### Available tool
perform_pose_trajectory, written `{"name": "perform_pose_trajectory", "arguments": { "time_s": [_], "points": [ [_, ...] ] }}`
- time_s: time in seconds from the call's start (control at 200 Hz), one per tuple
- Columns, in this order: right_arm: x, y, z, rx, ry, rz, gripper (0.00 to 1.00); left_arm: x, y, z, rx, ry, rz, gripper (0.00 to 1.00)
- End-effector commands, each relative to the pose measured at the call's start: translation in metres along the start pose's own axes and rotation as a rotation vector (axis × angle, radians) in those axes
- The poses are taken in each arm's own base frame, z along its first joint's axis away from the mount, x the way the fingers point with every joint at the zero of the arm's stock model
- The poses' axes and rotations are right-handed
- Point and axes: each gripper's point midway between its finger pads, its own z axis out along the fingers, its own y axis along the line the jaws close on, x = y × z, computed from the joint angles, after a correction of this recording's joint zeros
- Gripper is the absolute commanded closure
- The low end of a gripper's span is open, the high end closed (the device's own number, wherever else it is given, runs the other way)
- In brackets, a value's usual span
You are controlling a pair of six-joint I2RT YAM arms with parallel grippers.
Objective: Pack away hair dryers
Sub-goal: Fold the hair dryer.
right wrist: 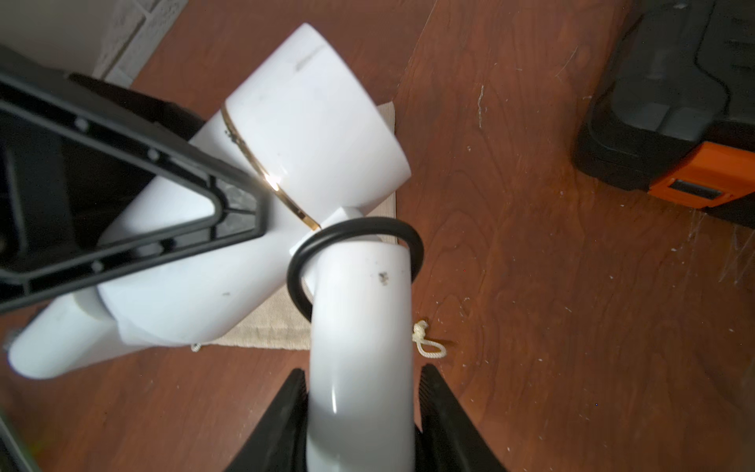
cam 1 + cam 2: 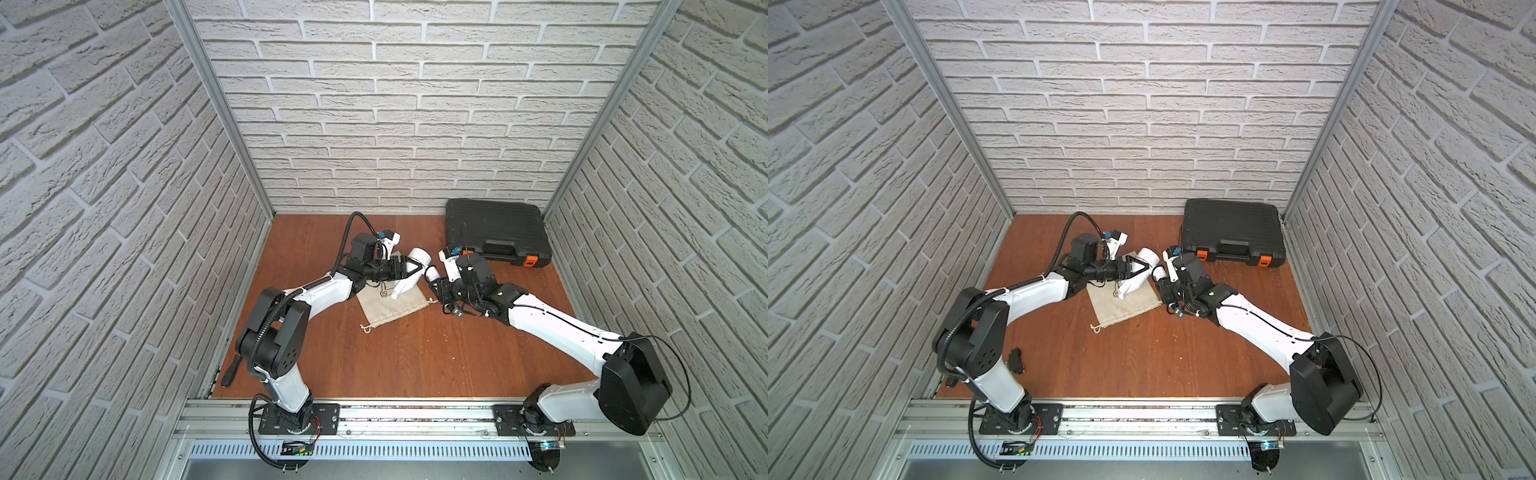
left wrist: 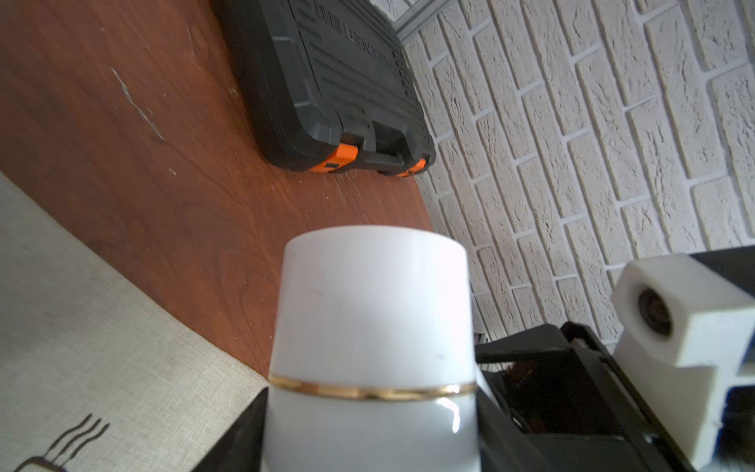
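My left pincer (image 2: 417,268) is clamped on the barrel of the hair dryer (image 1: 318,122). My right pincer (image 1: 363,376) is clamped on its straight handle. The hair dryer is glossy white plastic with a thin gold band (image 1: 261,171), and I hold it over the beige woven bag (image 2: 390,309) on the wood-grain tabletop (image 2: 415,361). A ribbed black case (image 2: 494,232) fills the far right corner. Bare wood runs from the bag to the near edge.

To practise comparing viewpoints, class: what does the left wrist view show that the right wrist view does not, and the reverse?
Left wrist only: the other arm's camera block and the print on the beige bag. Right wrist only: the handle of the hair dryer, clamped in the right gripper, a black loop around it, the drawstring knot. Both: the dryer's gold-ringed barrel, the bag, black case, wooden table.
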Motion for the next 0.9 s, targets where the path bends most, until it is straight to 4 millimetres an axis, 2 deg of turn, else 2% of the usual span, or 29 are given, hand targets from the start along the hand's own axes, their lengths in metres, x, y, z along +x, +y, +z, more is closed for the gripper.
{"name": "perform_pose_trajectory", "arguments": {
  "time_s": [0.0,0.185,0.345,0.395,0.55,0.695,0.795,0.895],
  "points": [
    [-0.069,0.081,-0.028,-0.331,-0.234,0.113,0.97,-0.037,-0.009,-0.005,-0.053,-0.215,0.034,1.0],
    [-0.068,0.104,-0.023,-0.38,-0.224,0.153,0.97,-0.044,-0.014,-0.006,-0.116,-0.291,0.068,1.0],
    [-0.06,0.1,-0.013,-0.335,-0.17,0.18,0.96,-0.045,-0.002,-0.018,-0.227,-0.329,0.073,1.0],
    [-0.055,0.097,-0.01,-0.304,-0.133,0.146,0.91,-0.044,0.0,-0.023,-0.246,-0.328,0.083,1.0],
    [-0.041,0.073,-0.01,-0.201,-0.031,0.067,0.76,-0.051,0.01,-0.048,-0.299,-0.333,0.079,1.0],
    [-0.035,0.067,-0.017,-0.293,0.028,0.062,0.56,-0.068,0.01,-0.075,-0.314,-0.36,0.097,1.0],
    [-0.034,0.061,-0.019,-0.329,0.052,0.075,0.5,-0.077,0.003,-0.084,-0.293,-0.351,0.133,1.0],
    [-0.042,0.058,-0.026,-0.374,0.037,0.099,0.44,-0.079,-0.001,-0.086,-0.284,-0.319,0.161,1.0]
  ]
}}
